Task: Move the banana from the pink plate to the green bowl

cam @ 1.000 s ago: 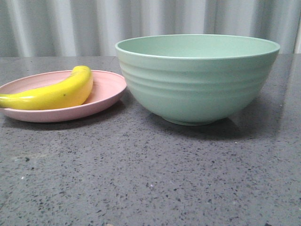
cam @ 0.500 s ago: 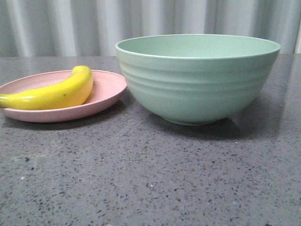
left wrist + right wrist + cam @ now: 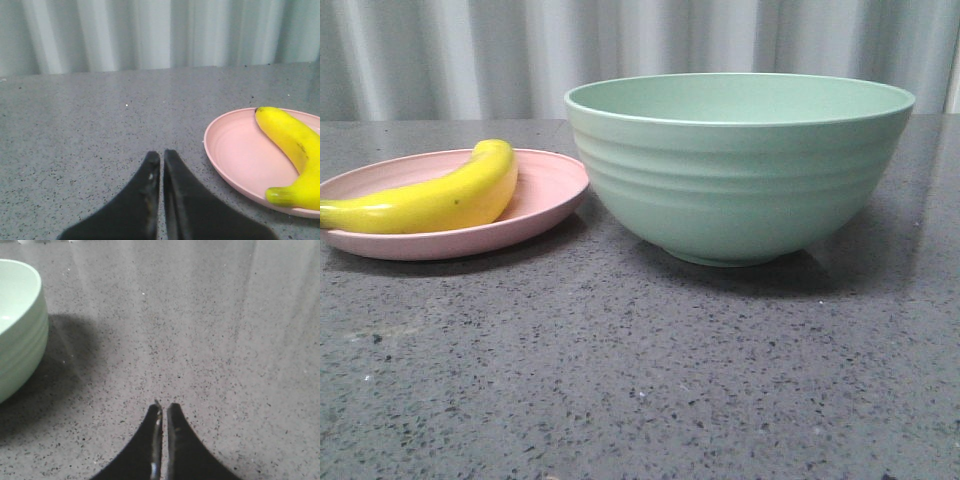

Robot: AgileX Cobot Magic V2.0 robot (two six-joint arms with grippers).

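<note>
glossy banana point(image 3: 435, 197) on the pink plate point(image 3: 545, 195) looks light, slippery; best gripped mid-curve. left hand point(image 3: 161, 159) and right hand point(image 3: 163, 410) closed, empty.

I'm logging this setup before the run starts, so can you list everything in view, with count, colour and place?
banana: one, bright yellow, lying on the pink plate, curved along its far side.
pink plate: one, pale pink, on the table at front-view left, close beside the bowl.
green bowl: one, pale mint green, ridged outside, upright on the table at centre-right; nothing shows inside it as far as the view goes.
table: one, dark grey speckled top, under everything.
curtain: one, pale grey pleated backdrop behind the table.
left gripper: one, black, fingers together, over bare table beside the plate, holding nothing.
right gripper: one, black, fingers together, over bare table beside the bowl, holding nothing.
</note>
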